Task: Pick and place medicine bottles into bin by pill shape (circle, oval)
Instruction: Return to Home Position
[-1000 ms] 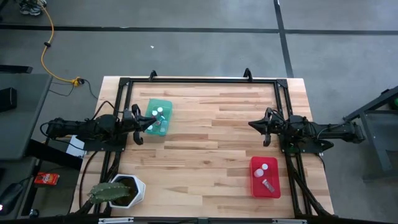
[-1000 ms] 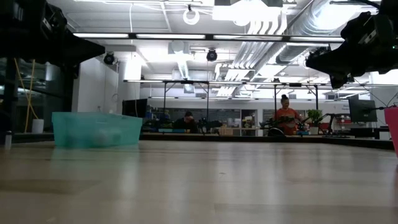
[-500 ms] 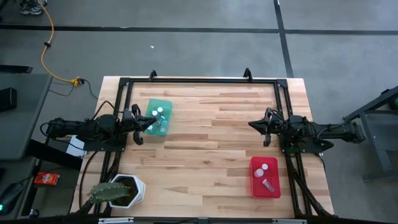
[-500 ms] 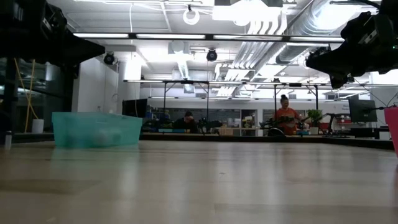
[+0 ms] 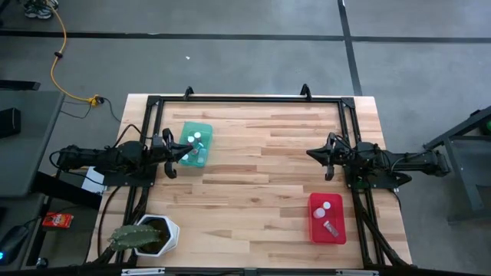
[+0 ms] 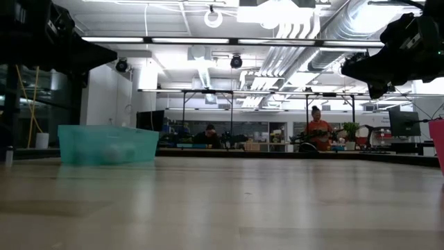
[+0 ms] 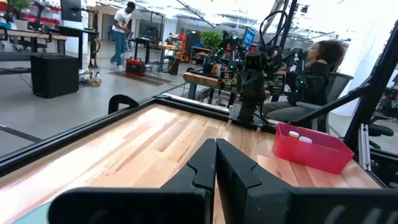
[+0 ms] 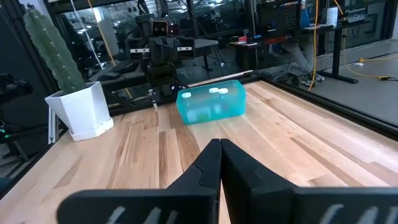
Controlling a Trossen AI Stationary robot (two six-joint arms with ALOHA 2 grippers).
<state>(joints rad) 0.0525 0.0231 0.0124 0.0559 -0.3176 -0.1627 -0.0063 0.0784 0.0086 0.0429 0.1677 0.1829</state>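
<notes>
Several white-capped medicine bottles (image 5: 196, 139) lie in the teal bin (image 5: 194, 144) at the table's left; it also shows in the right wrist view (image 8: 211, 102). Three more bottles (image 5: 327, 207) lie in the red bin (image 5: 327, 218) at the near right, which also shows in the left wrist view (image 7: 312, 146). My left gripper (image 5: 170, 156) is shut and empty, raised at the left edge beside the teal bin. My right gripper (image 5: 327, 158) is shut and empty, raised at the right edge, farther from the near edge than the red bin.
A white hexagonal pot with a green cactus (image 5: 146, 234) stands at the near left corner. A black frame (image 5: 245, 100) runs along the table's far edge and sides. People sit and stand at benches in the room beyond the table.
</notes>
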